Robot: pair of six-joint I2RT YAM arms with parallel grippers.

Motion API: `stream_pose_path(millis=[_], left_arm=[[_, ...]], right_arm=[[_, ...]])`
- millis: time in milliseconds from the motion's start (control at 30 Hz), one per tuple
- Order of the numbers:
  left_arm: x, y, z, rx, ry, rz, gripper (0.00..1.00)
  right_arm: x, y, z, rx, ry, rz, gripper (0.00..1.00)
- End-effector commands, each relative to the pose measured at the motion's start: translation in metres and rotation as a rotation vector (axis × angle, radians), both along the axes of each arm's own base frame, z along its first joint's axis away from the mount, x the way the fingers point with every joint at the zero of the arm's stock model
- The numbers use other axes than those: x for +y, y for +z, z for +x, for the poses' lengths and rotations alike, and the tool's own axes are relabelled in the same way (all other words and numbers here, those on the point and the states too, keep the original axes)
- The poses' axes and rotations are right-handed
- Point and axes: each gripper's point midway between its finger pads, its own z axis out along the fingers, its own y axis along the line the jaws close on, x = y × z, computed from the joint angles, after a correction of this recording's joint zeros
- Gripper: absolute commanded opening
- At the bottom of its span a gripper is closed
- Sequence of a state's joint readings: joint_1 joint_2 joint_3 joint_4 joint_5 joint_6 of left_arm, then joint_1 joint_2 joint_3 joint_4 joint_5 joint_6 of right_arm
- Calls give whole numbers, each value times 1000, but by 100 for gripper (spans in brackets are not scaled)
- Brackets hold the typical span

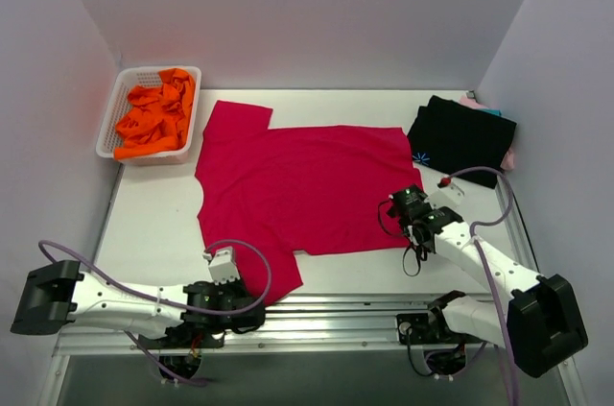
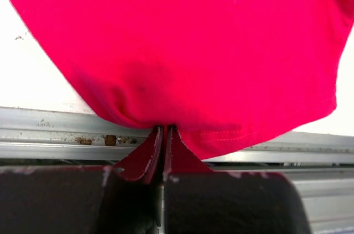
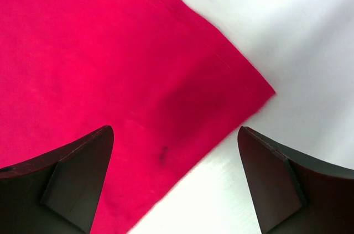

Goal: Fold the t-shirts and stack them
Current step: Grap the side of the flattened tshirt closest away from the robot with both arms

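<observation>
Basket [image 1: 146,158] at far left holds orange cloth [image 1: 153,118]. Left gripper [image 2: 164,132] is clamped on the near sleeve of the red tee [image 1: 307,190], at the near edge of the table [image 1: 153,219]. The tee lies spread flat at centre. Right gripper [image 3: 174,130], jaws wide, hovers over its near right corner. Black tee [image 1: 460,137] lies folded at far right.
</observation>
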State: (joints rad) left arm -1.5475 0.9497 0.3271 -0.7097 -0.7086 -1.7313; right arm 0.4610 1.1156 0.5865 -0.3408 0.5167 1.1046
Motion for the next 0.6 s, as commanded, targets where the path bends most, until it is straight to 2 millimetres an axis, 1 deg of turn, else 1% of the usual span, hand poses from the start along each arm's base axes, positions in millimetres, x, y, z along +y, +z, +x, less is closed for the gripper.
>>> stream_pose_path(millis=[0,100,133,167,200,300,333,400,433,533,567], left_arm=[[-21,27,26,-145,-60,-65,2],[-27,33,28,-150,-82,-90,2],[-26,33,31,-150,-90,-78,2],[-26,34,32,-152,-95,-77,2],[-28,36,33,-157,-107,-75,2],[-29,35,35,-156,-113,-77,2],[-29,35,35,-155,-112,-82,2],[-30,34,34,-154,-122,-87,2],[-30,34,34,-152,-126,-92,2],[-31,34,33,-152,-135,-103,2],[-31,35,33,-155,-135,-110,2]], right_arm=[[4,-11,-14,53,-32,92,90],[-11,-9,-19,125,-94,51,91],[-12,-11,-19,143,-100,56,91],[-8,-17,-21,175,-89,88,91],[-8,-19,-20,182,-78,97,90],[-19,-24,-21,213,-110,87,87],[-28,-26,-21,223,-133,76,86],[-35,-31,-21,238,-147,78,84],[-43,-35,-25,255,-167,77,81],[-49,-42,-31,280,-182,71,80],[-52,-42,-31,275,-191,71,79]])
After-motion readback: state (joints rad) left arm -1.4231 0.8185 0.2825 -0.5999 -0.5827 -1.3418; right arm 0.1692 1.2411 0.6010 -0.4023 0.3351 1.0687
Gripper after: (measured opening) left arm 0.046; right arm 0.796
